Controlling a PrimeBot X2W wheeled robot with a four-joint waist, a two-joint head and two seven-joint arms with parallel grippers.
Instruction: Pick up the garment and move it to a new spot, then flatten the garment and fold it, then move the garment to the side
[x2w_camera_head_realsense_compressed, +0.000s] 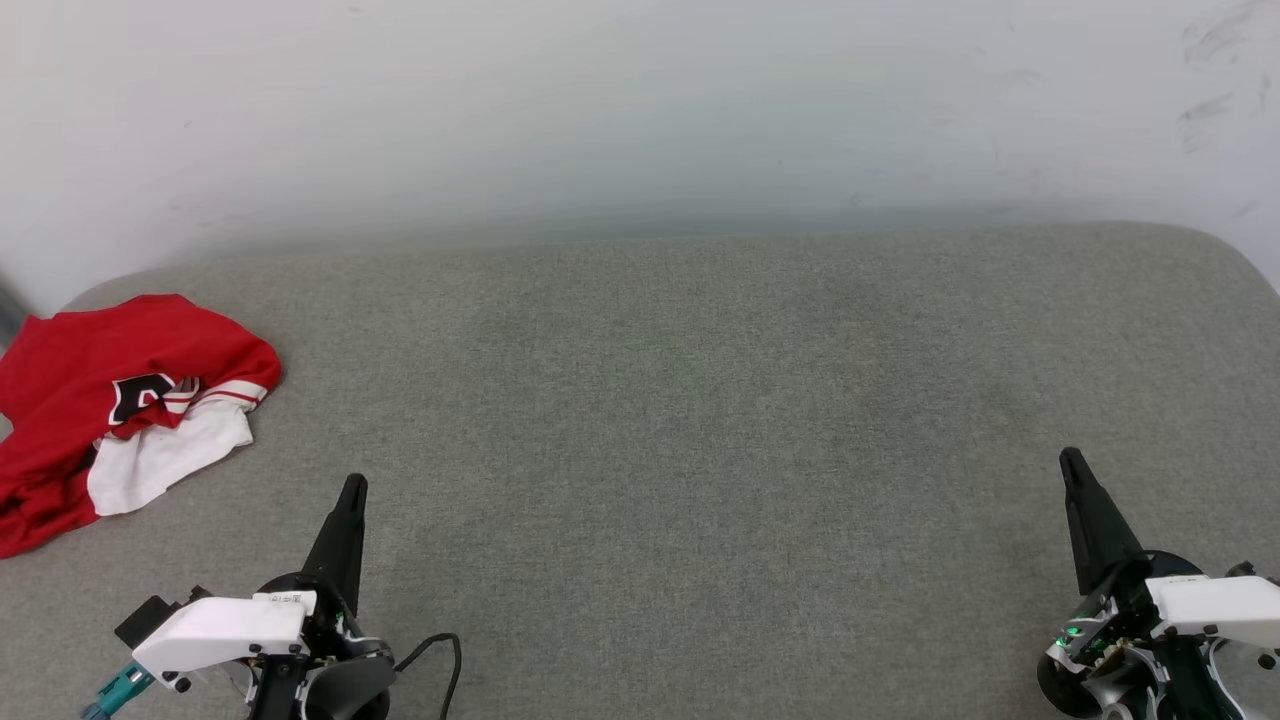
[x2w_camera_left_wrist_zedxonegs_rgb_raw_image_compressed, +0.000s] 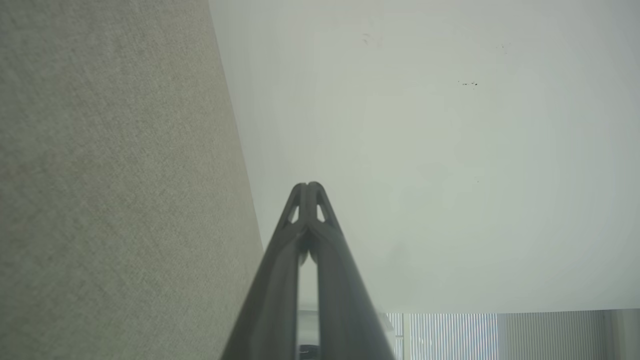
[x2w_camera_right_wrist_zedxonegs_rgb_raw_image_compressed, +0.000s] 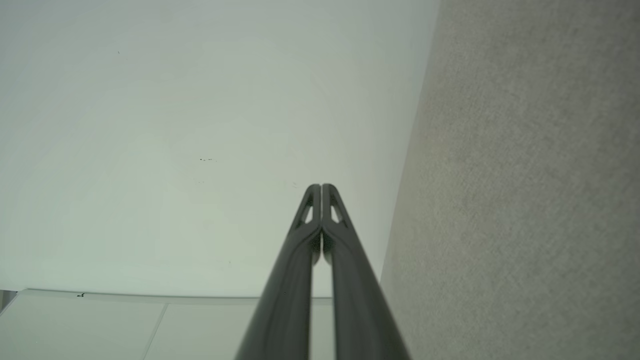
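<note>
Head view, near to far. Lower left: left gripper (x2w_camera_head_realsense_compressed: 354, 483), fingers pressed together, holding nothing. Lower right: right gripper (x2w_camera_head_realsense_compressed: 1070, 456), likewise pressed together and empty. Farther, at far left: the garment (x2w_camera_head_realsense_compressed: 90, 400), crumpled on the grey fabric surface (x2w_camera_head_realsense_compressed: 680, 400), red body bunched over a white sleeve, cut off by the picture's left edge, well apart from both grippers. Beyond: pale wall (x2w_camera_head_realsense_compressed: 640, 100). Likely hazards: closed fingers shoving cloth toward the surface's left rim instead of pinching it; a pinch on one loose layer only, with the rest dragging or slipping off.
</note>
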